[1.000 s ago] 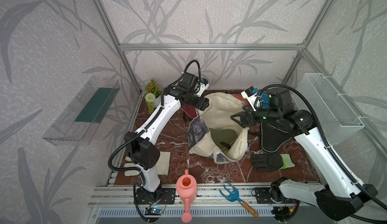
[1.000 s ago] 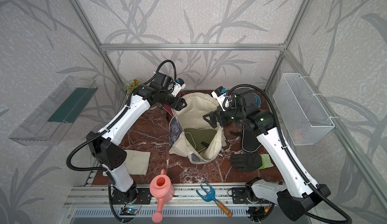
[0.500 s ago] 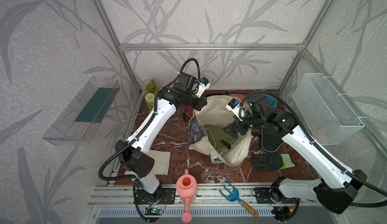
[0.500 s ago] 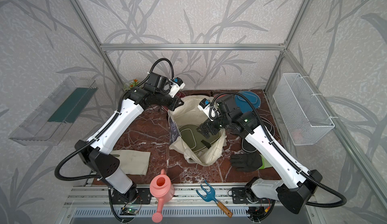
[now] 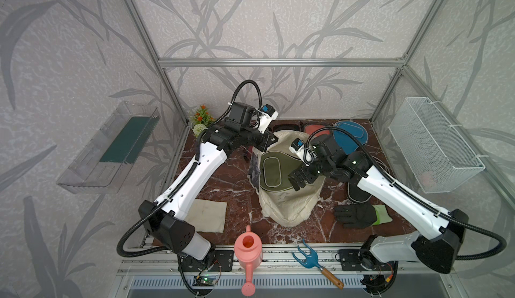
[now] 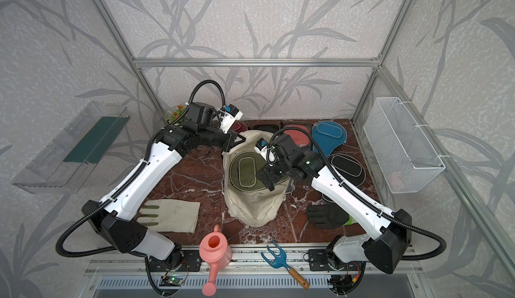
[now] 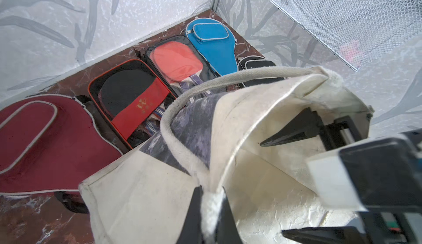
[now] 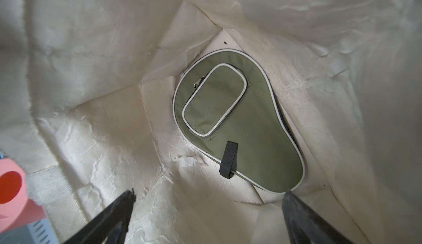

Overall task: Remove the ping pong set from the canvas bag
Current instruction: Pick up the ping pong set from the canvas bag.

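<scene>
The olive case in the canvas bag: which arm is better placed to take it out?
Right: the right gripper is open inside the canvas bag, facing the olive case; the left gripper is shut on the bag's rim.

left arm (image 5: 195, 176): elbow bent, forearm stretched out low | left gripper (image 7: 211, 192): jaws pinched tight on the rim fold of the canvas bag (image 7: 251, 117), cloth between its fingertips | right arm (image 5: 390, 193): reaching inward, wrist pitched down | right gripper (image 8: 209, 193): jaws spread wide, nothing between them, tips inside the bag mouth
</scene>
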### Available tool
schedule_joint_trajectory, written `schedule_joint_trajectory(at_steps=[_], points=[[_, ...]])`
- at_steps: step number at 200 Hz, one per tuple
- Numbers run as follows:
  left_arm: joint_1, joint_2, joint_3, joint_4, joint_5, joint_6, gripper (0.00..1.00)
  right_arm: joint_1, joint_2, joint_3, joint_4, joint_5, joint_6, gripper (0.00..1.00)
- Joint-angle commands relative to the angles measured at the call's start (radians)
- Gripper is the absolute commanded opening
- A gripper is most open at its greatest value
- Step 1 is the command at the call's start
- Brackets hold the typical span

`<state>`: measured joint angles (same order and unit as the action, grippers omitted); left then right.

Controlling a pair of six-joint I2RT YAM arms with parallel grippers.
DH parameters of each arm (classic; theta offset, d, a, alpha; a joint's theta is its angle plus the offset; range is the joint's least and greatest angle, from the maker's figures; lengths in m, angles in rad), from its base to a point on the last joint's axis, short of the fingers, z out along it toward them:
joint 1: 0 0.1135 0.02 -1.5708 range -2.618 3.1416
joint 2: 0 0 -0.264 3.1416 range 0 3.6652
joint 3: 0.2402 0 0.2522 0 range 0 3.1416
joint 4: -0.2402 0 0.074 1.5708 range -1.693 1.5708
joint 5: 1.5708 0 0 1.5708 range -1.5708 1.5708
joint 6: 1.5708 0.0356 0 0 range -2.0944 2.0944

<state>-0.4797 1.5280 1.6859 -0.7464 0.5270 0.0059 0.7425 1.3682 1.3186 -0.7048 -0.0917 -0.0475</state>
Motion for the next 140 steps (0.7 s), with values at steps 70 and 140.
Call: schedule_joint_trajectory(at_steps=[70, 140], points=[[-0.031, -0.071, 0.005, 0.08, 0.145, -0.138, 0.0, 0.057, 0.059, -0.131, 0.229, 0.213, 0.027, 0.99], [-0.047, -0.054, -0.017, 0.038, 0.165, -0.2, 0.0, -0.015, 0.211, -0.089, 0.246, 0.282, 0.003, 0.99]])
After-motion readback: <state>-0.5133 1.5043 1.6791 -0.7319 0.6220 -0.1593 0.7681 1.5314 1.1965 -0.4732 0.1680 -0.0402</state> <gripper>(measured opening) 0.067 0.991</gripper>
